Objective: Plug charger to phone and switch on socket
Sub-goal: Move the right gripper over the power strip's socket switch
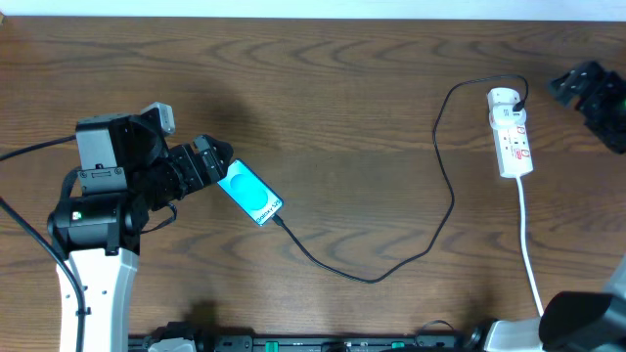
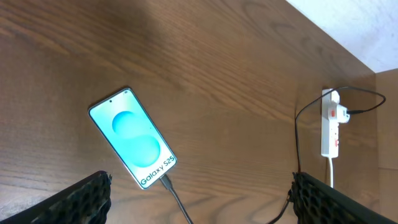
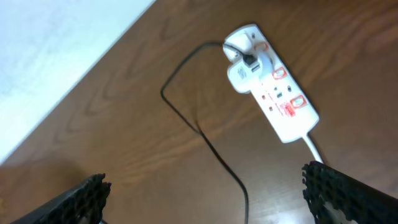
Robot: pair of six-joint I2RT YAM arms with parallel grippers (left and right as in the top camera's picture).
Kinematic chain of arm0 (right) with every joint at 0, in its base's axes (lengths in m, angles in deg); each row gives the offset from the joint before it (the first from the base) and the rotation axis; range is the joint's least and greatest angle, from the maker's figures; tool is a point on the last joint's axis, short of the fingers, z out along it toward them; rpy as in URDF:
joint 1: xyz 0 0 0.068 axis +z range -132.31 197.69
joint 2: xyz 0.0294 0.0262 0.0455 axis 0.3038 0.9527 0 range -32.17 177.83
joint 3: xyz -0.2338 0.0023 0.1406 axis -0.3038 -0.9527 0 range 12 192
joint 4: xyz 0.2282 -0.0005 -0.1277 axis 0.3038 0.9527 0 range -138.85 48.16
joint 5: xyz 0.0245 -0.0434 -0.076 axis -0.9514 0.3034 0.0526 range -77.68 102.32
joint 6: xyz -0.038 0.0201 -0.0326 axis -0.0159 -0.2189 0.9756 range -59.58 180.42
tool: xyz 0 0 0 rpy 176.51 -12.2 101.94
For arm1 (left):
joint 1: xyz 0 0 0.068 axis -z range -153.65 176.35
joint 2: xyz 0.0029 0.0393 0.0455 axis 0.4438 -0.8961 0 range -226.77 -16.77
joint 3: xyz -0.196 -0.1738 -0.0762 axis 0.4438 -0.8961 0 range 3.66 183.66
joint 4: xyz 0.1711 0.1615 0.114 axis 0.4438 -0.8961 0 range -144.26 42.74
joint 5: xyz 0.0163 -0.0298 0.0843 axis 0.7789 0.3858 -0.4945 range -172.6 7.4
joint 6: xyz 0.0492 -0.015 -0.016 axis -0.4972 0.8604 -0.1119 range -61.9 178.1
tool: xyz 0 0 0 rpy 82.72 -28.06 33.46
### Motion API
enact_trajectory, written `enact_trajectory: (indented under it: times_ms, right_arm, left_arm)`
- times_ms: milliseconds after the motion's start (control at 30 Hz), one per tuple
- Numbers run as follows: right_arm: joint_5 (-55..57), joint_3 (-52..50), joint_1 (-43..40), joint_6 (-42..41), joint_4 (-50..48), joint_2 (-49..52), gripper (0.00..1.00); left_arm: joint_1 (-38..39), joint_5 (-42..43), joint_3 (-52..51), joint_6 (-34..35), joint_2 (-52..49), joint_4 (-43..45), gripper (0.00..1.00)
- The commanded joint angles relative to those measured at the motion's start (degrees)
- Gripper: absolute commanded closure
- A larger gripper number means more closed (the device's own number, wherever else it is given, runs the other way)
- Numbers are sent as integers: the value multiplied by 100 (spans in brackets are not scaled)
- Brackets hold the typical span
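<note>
On the dark wooden table (image 1: 342,98), left: flat blue-screened smartphone (image 1: 251,194), thin black charger cable (image 1: 391,269) apparently plugged in. Far right: red-marked white power strip (image 1: 513,132). Left claw (image 1: 213,161), right claw (image 3: 205,190): both spread, empty. Outstanding: right claw must press the strip's switch.

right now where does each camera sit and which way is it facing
Overhead: fixed above the table, looking straight down on the phone, charger cable and power strip; left arm and right arm show.
Left wrist: above the table, facing across the phone toward the power strip; left gripper fingers frame the bottom edge.
Right wrist: angled down at the power strip and charger cable; right gripper fingers show.
Shared: both wrist views catch the power strip.
</note>
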Motion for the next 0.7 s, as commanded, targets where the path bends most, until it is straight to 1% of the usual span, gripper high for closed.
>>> enact_trajectory:
  times_ms: [0,67,133,167,267,333,400,467,533,667]
  right_arm:
    - [-975,76,-214,256,-205,455,1]
    - [-1307,192,-275,382,-256,874,1]
    - [-1401,544,-291,529,-105,1381,1]
    - [-1401,1038,-293,699,184,1893,1]
    - [-1381,1989,-293,1056,800,2673,1]
    - [-1193,2647,-284,1250,1222,3143,1]
    - [-673,3381,-278,1384,1690,3641,1]
    - [-271,3810,-278,1497,2009,3945,1]
    - [-26,4011,-286,1718,2258,4186,1]
    - [81,4006,-275,1742,2361,4485,1]
  left_arm:
    - [-20,-74,-31,22,26,-46,8]
    - [-20,-72,-31,22,26,-55,8]
    - [-20,-72,-31,20,26,-90,8]
    - [-20,-76,-31,13,26,-133,8]
    - [-20,-195,-31,-2,26,-199,8]
    - [-20,-321,-31,-2,26,-238,8]
    - [-20,-356,-31,-2,26,-247,8]
    - [-20,-354,-31,-2,26,-247,8]
    - [-20,-354,-31,0,24,-245,8]
    - [-20,-354,-31,0,26,-247,8]
